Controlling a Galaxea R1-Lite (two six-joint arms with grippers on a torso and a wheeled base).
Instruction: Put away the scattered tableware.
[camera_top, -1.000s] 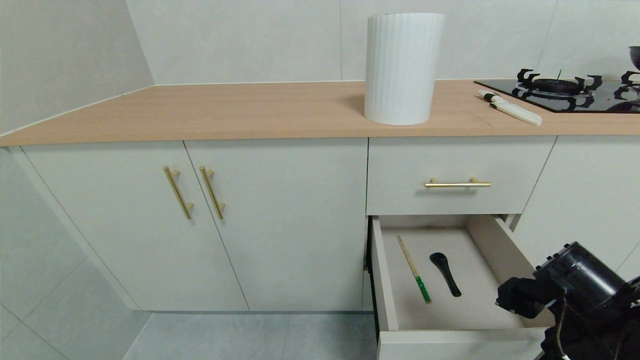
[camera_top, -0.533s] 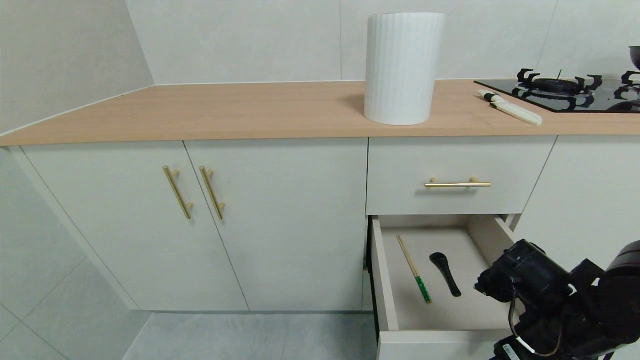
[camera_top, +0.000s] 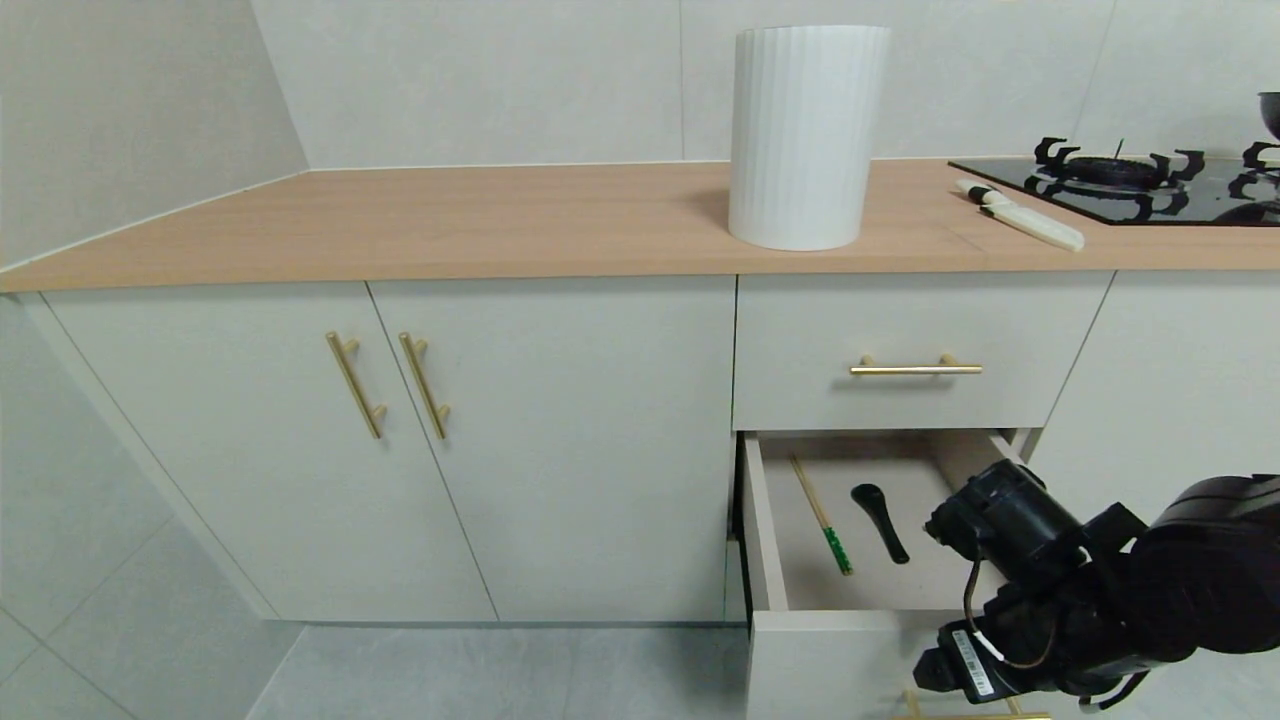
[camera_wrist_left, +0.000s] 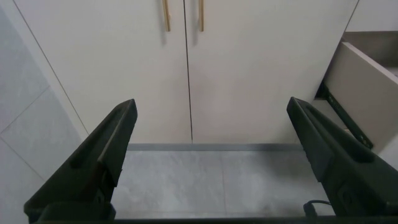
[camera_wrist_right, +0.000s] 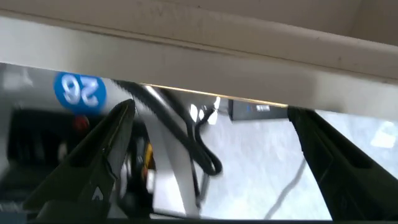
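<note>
Pale grey at lower right, found the half-open drawer (camera_top: 830, 665) with spoon (camera_top: 882, 522) and chopsticks (camera_top: 822, 517) lying front-to-back inside, its front just beside the released, empty right claw (camera_wrist_right: 209, 107), nearer than the released left claw (camera_wrist_left: 211, 106).

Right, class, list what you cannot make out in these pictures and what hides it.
Head view: drawer right front corner, hidden behind the right arm.
Head view: drawer handle, cut by the bottom edge.
Head view: white ribbed container contents, hidden by its wall.
Head view: dark pot, cut by the right edge.
</note>
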